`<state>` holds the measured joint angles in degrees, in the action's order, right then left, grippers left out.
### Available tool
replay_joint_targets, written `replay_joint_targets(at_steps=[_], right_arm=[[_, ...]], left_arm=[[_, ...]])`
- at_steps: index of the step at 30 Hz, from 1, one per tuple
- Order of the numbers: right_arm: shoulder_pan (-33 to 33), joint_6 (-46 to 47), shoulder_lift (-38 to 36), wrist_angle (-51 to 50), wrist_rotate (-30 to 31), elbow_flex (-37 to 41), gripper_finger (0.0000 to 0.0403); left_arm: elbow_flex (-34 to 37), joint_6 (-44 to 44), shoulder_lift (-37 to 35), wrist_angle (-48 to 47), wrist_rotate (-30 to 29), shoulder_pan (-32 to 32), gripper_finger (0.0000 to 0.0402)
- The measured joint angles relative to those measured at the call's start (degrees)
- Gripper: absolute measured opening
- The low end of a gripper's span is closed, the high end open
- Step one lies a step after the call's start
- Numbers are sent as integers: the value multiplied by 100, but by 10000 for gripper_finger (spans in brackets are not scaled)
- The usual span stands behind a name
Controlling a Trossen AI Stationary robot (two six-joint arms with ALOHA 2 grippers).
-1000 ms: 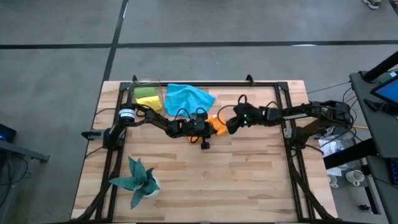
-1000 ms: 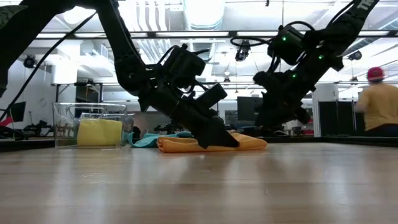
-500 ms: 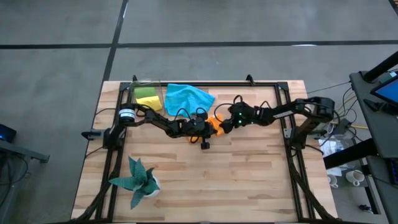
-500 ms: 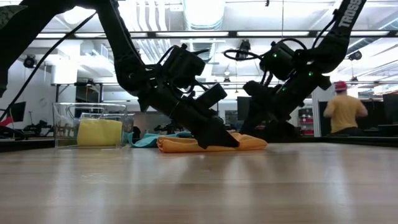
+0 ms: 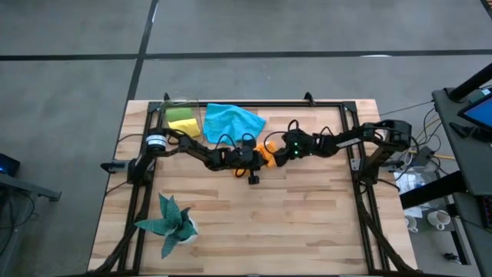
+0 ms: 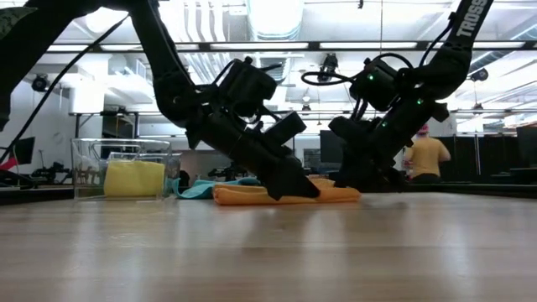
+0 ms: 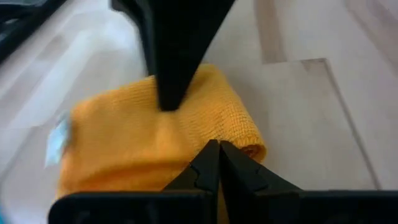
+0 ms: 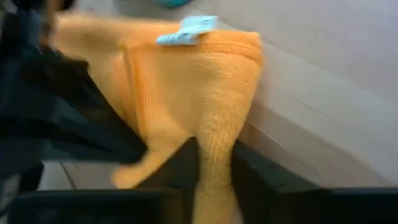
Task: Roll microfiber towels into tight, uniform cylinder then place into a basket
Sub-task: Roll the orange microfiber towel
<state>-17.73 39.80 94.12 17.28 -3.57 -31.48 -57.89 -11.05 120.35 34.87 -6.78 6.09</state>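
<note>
The orange towel (image 5: 269,149) lies folded on the table's middle, flat in the low view (image 6: 252,195). My left gripper (image 7: 217,152) is shut, its tips on the towel's top. My right gripper (image 8: 214,168) comes in from the right and is closing on a ridge of the towel. The blue towel (image 5: 232,121) lies spread at the far side. The clear basket (image 6: 122,172) at the far left holds a yellow towel (image 6: 134,178) and a green one (image 5: 180,114). My left gripper presses its shut fingertips (image 7: 210,163) down on the orange towel's top layer (image 7: 186,134), slanting down from the table's left. The towel lies flat on the table under them. My right gripper is closing on a raised fold of the orange towel (image 8: 214,134) between its two fingers, slanting down from the table's right. The fold stands up between the fingers; the rest of the towel (image 8: 168,81), with its white label, lies on the table.
A black metal frame (image 5: 254,104) runs around the table's edges. A teal spiky plant in a white pot (image 5: 171,223) stands near the front left corner. Bare wood lies in front of the towel. A person stands far off in the room (image 6: 426,158).
My right gripper has come down and toward the table's left onto the orange towel's right end. My left gripper has stayed on the towel. The towel lies where it was. The person in the room behind has walked across.
</note>
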Motion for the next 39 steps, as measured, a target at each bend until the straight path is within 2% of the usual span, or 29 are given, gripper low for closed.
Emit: replay_joint_targets(at_steps=[2, 3, 8, 17, 20, 22, 29, 35, 37, 39], right_arm=[[11, -172, -10, -104, 60, 0, 36], [14, -249, -35, -161, 86, 0, 24], [24, -529, -322, -870, 198, -21, 12], [175, -933, -1339, -4688, 866, -686, 10], [172, -943, -1471, -5931, 1136, -1060, 10], [170, -943, -1430, -6399, 1282, -1223, 10], [258, -1100, -881, -6517, 1580, -1658, 9], [596, -1477, -349, -6533, 1578, -2135, 9], [683, -1594, -255, -6526, 1598, -2278, 9], [758, -1670, -198, -6547, 1613, -2393, 9]], left_arm=[[-3, -22, -96, -43, -291, -35, 0], [4, -22, -169, -79, -360, -46, 0], [26, 166, -484, 110, -421, -166, 0], [-89, 1346, -275, 818, -291, -631, 0], [-273, 1372, -190, 845, -291, -759, 0], [-390, 1377, -101, 841, -297, -815, 0], [-831, 1677, 423, 1099, -332, -980, 0], [-908, 912, 498, 1523, -859, -897, 0], [-909, 713, 462, 1546, -764, -752, 0], [-924, 558, 462, 1432, -371, -573, 0]])
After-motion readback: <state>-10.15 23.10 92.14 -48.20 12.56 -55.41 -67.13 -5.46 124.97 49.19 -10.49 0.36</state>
